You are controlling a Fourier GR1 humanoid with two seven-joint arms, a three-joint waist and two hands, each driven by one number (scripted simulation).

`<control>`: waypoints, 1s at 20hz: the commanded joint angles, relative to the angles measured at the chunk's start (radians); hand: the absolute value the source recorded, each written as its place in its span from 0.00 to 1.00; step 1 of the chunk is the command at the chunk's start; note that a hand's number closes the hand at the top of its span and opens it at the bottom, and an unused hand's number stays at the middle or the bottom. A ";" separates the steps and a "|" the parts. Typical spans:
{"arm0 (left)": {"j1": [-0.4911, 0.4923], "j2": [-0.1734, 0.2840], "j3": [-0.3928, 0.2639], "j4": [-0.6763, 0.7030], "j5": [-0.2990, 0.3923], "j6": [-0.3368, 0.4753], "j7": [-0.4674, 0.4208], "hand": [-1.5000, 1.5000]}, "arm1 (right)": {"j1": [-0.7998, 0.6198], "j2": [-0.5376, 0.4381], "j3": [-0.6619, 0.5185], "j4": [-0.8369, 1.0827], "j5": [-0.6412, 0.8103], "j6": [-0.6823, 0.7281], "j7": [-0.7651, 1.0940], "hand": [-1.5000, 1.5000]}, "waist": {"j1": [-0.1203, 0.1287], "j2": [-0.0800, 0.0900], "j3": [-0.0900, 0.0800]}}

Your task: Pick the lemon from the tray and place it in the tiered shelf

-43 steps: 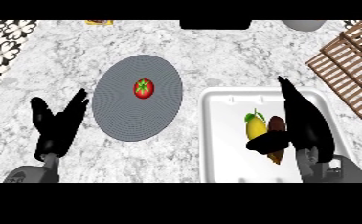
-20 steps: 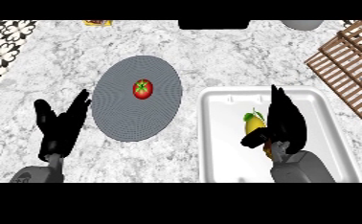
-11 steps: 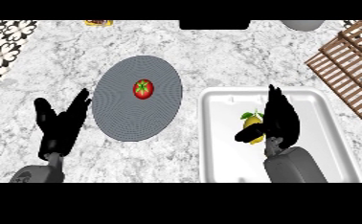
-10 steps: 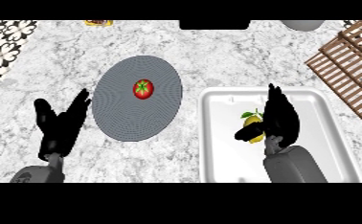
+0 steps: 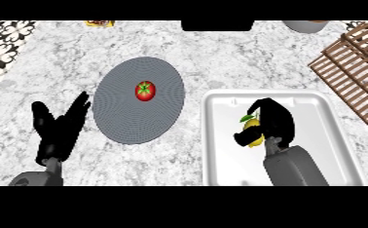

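A yellow lemon with a small green leaf lies in the white tray at the lower right. My right hand covers it from the right, fingers and thumb curled round it, so only its left part shows. The brown slatted tiered shelf stands at the right edge, beyond the tray's far right corner. My left hand rests open at the lower left, fingers up, beside the grey plate.
A round grey plate holds a red tomato left of the tray. At the counter's far edge are a dark block, a small yellow item and a grey bowl.
My right hand has moved left, come down onto the lemon and curled its fingers round it. The left hand and the tomato have stayed put.
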 commanded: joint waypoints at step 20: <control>0.019 -0.027 0.020 0.019 -0.044 -0.010 0.005 0.50 | -0.408 -0.043 -0.292 -0.077 0.233 -0.187 0.326 1.00 | -0.002 0.009 0.003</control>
